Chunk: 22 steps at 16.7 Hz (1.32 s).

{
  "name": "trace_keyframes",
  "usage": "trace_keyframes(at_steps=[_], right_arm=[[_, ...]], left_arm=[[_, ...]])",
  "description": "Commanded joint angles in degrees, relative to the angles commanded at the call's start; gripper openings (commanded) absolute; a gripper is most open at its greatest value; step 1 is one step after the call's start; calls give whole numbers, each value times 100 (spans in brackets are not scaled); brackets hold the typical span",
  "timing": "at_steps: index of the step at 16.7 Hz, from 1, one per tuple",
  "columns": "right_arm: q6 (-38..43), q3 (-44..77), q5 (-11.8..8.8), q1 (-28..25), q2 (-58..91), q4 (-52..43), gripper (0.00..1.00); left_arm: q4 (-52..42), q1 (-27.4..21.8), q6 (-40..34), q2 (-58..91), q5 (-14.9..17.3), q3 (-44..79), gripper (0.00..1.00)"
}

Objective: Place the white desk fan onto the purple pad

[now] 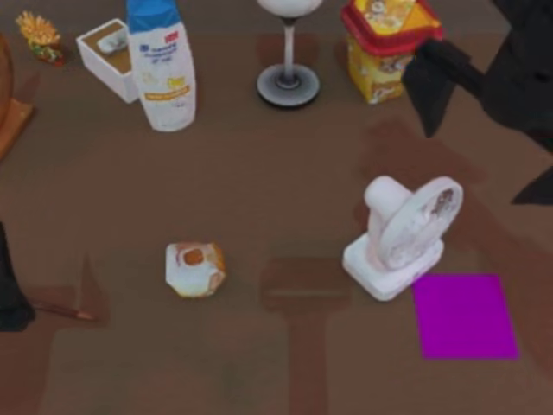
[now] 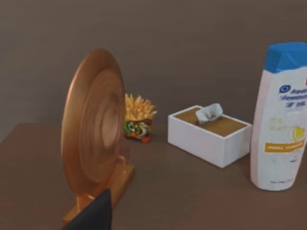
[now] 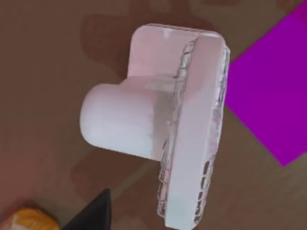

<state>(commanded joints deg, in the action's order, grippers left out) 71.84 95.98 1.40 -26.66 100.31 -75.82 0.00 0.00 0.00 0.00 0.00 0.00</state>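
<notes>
The white desk fan (image 1: 402,233) stands upright on its rectangular base at the table's right, its round grille facing front-right. In the right wrist view the white desk fan (image 3: 158,120) shows from above. The purple pad (image 1: 465,316) lies flat just front-right of the fan's base, bare, and the purple pad (image 3: 271,91) also shows beside the fan. My right gripper (image 1: 429,91) hangs open above the table behind the fan, apart from it; one dark fingertip (image 3: 96,213) shows. My left arm (image 1: 9,290) is parked at the left edge, gripper open, one fingertip (image 2: 96,213) in view.
A white-and-orange packet (image 1: 195,268) lies front of centre. Along the back stand a shampoo bottle (image 1: 161,65), a tissue box (image 1: 111,54), a wine glass (image 1: 288,82), a yellow red-lidded tub (image 1: 389,47) and a fries toy (image 1: 41,36). A copper plate on a stand (image 2: 93,124) is at far left.
</notes>
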Motion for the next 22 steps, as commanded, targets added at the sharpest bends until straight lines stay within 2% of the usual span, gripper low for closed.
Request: trace_keyframes(at_steps=[5,10,22], right_arm=[[902,1268,3,-353,1297,-938,100],[995,1388,2,-391,1421,-1030,100],[988,133,2,-385,1336,142,100]], left_arm=[[0,0,0,0,0,0,100],[0,0,0,0,0,0,100],[0,0,0,0,0,0,100]])
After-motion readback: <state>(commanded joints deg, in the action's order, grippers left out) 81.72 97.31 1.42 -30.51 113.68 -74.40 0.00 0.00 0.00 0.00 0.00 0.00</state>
